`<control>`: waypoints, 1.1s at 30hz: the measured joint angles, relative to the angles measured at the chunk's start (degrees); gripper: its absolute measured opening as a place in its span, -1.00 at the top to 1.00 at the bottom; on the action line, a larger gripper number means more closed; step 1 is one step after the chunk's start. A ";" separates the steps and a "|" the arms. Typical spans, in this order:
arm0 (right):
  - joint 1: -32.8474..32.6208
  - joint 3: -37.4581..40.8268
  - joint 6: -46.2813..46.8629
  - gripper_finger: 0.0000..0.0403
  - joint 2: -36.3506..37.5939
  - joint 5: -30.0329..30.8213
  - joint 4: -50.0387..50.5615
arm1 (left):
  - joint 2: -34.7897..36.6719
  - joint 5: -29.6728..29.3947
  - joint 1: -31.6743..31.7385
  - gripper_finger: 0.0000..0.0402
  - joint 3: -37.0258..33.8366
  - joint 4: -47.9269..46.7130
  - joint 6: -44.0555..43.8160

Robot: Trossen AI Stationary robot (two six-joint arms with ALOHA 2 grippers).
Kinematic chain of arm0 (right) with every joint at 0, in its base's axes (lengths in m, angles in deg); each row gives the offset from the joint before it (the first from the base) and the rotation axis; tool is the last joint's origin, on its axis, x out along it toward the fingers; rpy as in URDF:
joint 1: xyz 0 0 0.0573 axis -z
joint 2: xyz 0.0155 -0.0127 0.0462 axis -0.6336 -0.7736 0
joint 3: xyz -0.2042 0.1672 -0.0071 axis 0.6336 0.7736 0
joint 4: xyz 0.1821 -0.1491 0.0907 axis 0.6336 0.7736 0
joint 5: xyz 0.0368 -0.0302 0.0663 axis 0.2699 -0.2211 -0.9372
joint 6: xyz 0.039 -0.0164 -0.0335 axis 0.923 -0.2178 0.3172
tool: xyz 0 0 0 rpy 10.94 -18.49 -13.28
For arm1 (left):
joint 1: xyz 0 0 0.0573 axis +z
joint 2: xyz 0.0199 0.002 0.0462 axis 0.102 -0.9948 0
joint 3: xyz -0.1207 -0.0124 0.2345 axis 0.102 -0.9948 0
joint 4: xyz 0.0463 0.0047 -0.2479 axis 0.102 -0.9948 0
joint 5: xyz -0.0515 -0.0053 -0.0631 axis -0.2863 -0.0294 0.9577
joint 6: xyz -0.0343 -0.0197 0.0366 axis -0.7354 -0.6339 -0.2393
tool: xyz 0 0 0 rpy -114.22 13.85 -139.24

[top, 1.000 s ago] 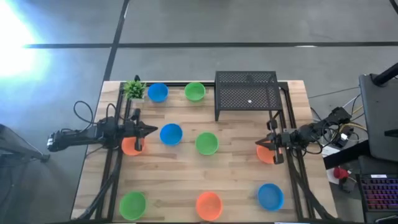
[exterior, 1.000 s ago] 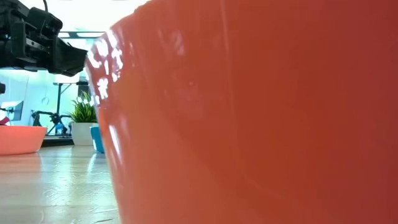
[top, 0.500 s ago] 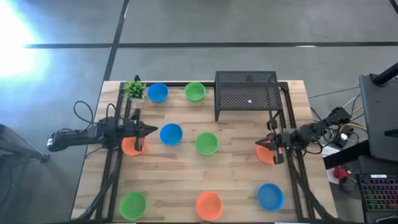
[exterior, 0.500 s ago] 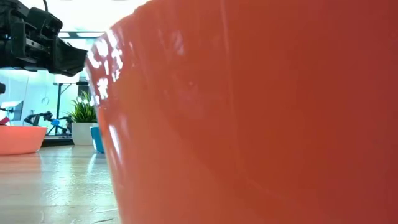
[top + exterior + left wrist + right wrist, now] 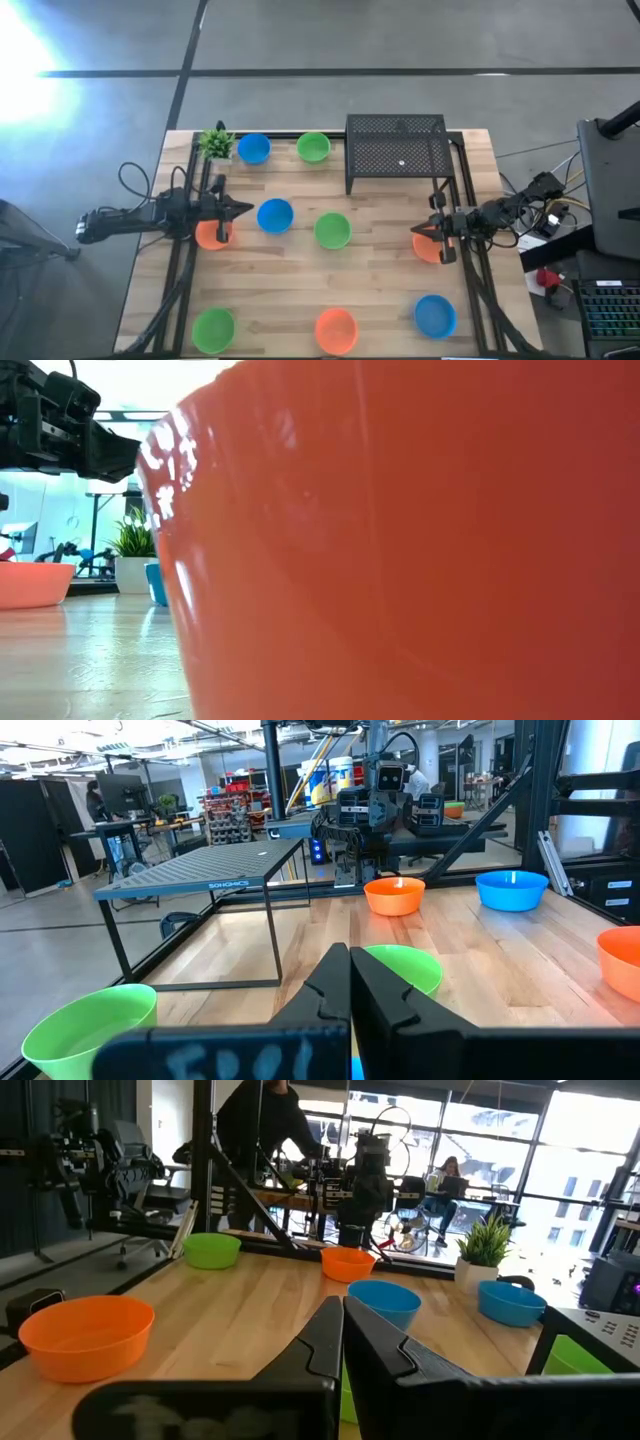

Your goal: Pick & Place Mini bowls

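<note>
Several mini bowls stand upright on their bases across the wooden table: blue (image 5: 253,149), green (image 5: 313,148), blue (image 5: 275,215), green (image 5: 332,230), green (image 5: 213,328), orange-red (image 5: 336,330) and blue (image 5: 435,315). My left gripper (image 5: 247,209) hangs shut and level over the table's left side, above an orange bowl (image 5: 209,236). My right gripper (image 5: 415,233) hangs shut and level at the right side, above another orange bowl (image 5: 428,247). Both point toward the table's middle with nothing between their fingers (image 5: 348,965) (image 5: 340,1308). The near orange-red bowl (image 5: 400,540) fills the low view.
A black mesh rack (image 5: 397,150) stands at the far right of the table. A small potted plant (image 5: 216,143) sits at the far left corner. Black frame bars (image 5: 186,270) run along both sides. In the right wrist view, people (image 5: 265,1130) are in the room beyond.
</note>
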 joint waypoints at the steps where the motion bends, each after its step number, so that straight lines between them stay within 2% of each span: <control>1: 0.01 -0.01 -0.01 0.96 0.00 0.00 0.00 | 0.00 -0.02 0.02 1.00 -0.02 -0.01 0.00; 18: 0.02 0.00 -0.01 0.96 -0.01 -0.04 -0.73 | 0.00 -0.01 0.01 1.00 -0.01 0.00 0.00; 27: 0.00 -0.02 -0.03 0.96 0.01 -0.48 -12.56 | 0.00 0.00 0.02 1.00 0.00 0.00 0.00; 33: 0.02 -0.02 -0.19 0.96 0.01 -0.50 -15.30 | -0.02 0.00 0.02 1.00 0.00 -0.01 0.00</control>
